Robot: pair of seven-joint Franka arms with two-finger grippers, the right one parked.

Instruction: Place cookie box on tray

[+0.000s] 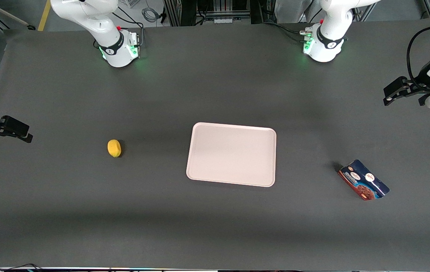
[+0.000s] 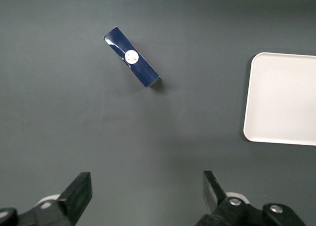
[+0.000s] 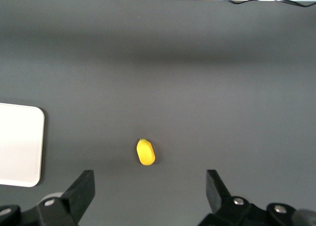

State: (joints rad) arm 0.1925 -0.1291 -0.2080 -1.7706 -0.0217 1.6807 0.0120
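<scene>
The cookie box [image 1: 363,180], a small dark-blue carton with a brown cookie picture, stands on one long edge on the dark table, toward the working arm's end and apart from the tray. In the left wrist view the cookie box [image 2: 132,57] shows a narrow blue face with a round white logo. The pale pinkish-white tray [image 1: 231,154] lies flat mid-table with nothing on it, and one end of the tray [image 2: 284,97] is in the wrist view. My left gripper [image 1: 393,92] hovers farther from the front camera than the box. The gripper [image 2: 146,175] is open and holds nothing.
A small yellow rounded lump [image 1: 113,147] sits on the table toward the parked arm's end, beside the tray; the lump [image 3: 145,152] also shows in the right wrist view. Both arm bases [image 1: 322,45] stand along the table's back edge.
</scene>
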